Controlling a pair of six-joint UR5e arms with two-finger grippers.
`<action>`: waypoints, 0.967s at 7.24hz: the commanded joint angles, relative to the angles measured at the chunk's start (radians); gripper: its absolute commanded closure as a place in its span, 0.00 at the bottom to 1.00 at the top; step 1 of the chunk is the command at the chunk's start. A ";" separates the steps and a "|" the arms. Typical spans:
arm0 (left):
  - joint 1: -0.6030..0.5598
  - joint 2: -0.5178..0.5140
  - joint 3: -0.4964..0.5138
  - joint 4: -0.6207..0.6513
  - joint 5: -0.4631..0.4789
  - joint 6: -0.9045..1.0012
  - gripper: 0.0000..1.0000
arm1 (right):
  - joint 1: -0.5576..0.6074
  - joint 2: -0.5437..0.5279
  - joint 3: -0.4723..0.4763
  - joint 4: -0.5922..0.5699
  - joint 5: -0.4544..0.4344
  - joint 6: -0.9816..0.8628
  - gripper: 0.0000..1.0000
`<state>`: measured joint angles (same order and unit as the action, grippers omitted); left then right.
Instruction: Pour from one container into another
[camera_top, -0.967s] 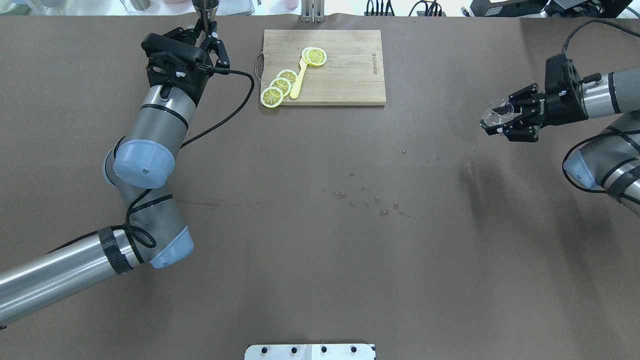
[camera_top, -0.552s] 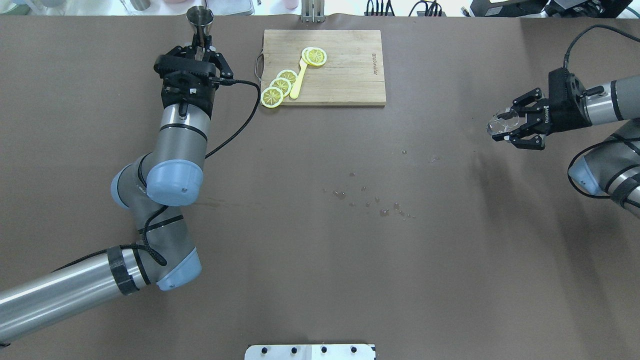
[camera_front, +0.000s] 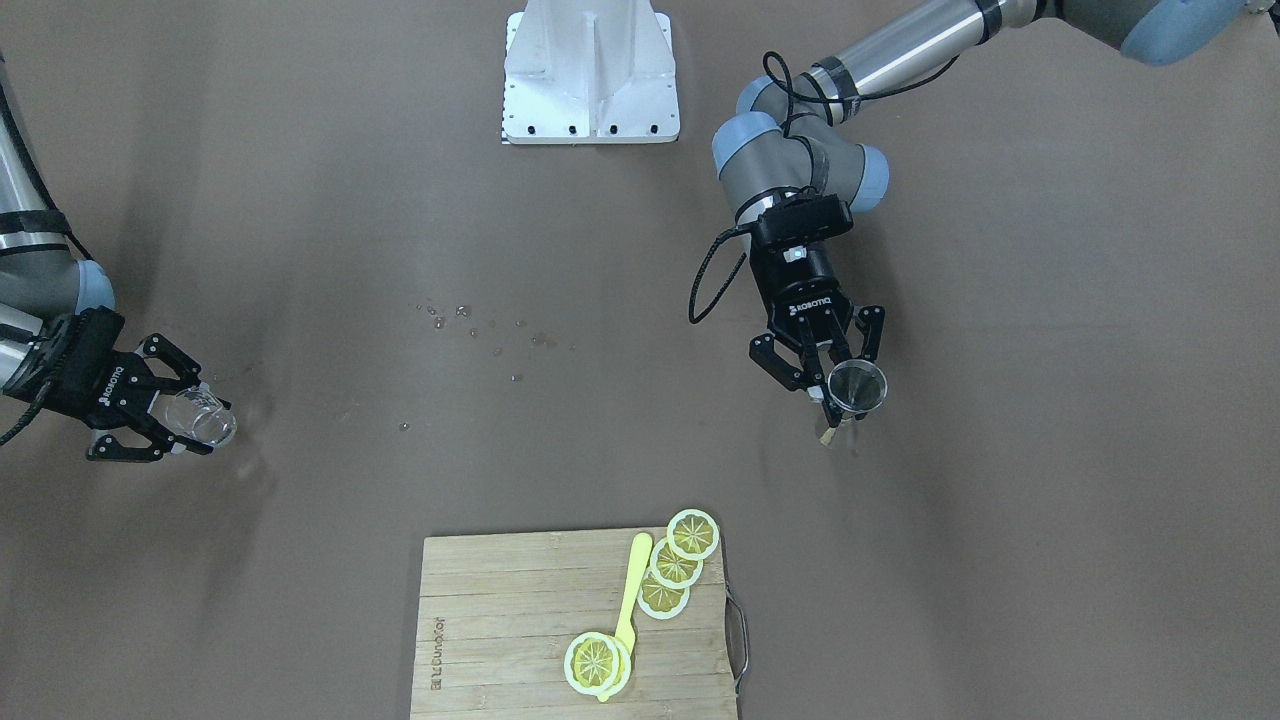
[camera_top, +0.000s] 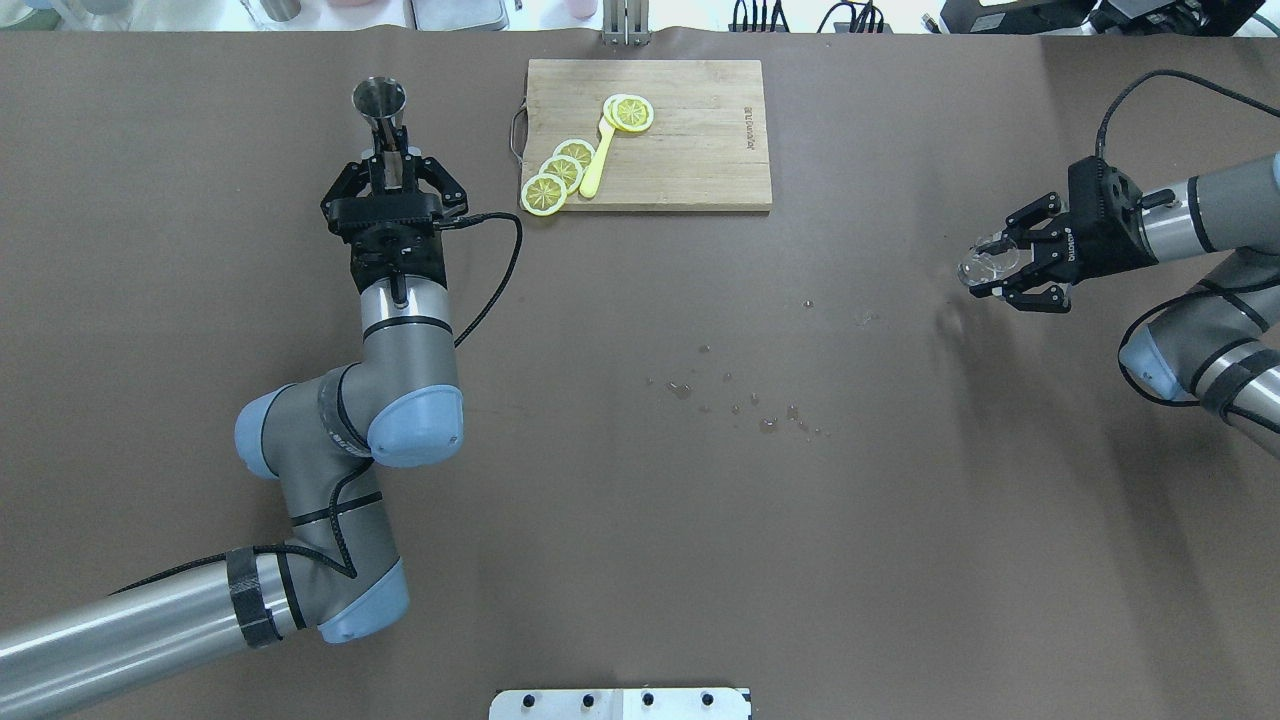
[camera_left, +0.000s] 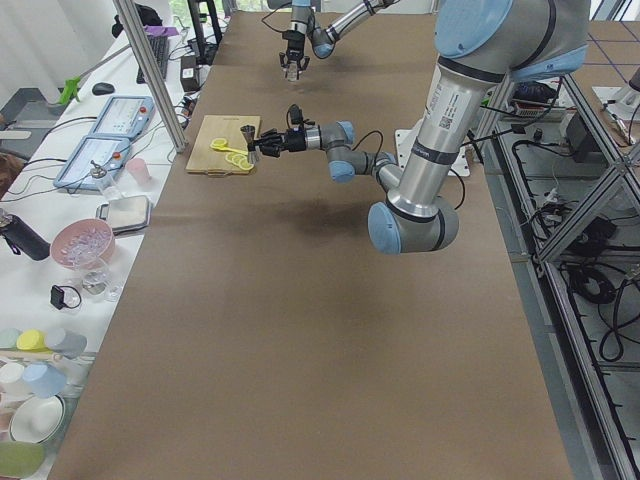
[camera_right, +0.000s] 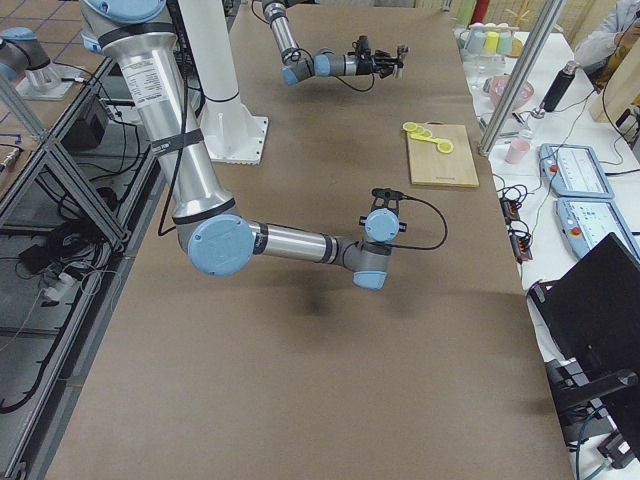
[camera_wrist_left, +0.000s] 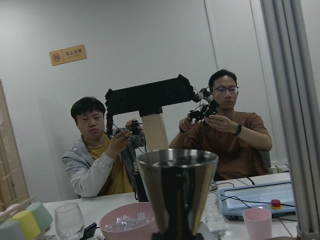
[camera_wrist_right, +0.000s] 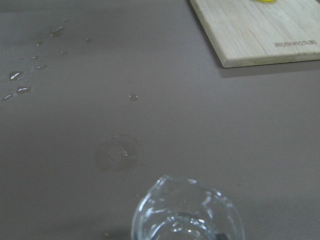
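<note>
Front-facing view: the left pincer (camera_front: 828, 385) is clamped on a steel jigger (camera_front: 858, 387), and the right pincer (camera_front: 168, 418) grips a clear glass (camera_front: 203, 420), well apart across the brown tabletop (camera_front: 1050, 450).

Overhead: the jigger stands left of the cutting board (camera_top: 690, 140) carrying lemon slices (camera_top: 560, 170). Water droplets (camera_top: 745, 400) lie mid-tabletop.

Left wrist view: the jigger is upright, with two people (camera_wrist_left: 165, 150) seated beyond.

Right wrist view: the glass rim shows over wet tabletop.

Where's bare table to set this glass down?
Bare: the wide strip between the droplets and the base plate, and the stretch between the cutting board and the glass. Crowded: the board's end with the lemon slices, beside the jigger.
</note>
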<state>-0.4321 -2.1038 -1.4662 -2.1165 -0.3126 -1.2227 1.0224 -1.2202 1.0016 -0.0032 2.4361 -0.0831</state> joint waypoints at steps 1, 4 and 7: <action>0.007 0.010 -0.008 0.244 0.029 -0.353 1.00 | -0.025 0.027 -0.017 -0.012 0.000 0.002 1.00; 0.052 0.016 -0.008 0.534 0.079 -0.675 1.00 | -0.051 0.045 -0.044 -0.012 -0.003 0.002 1.00; 0.122 0.015 0.032 0.546 0.079 -0.678 1.00 | -0.080 0.048 -0.060 -0.012 -0.034 0.002 1.00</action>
<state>-0.3353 -2.0873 -1.4481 -1.5771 -0.2340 -1.8949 0.9534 -1.1728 0.9458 -0.0153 2.4139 -0.0814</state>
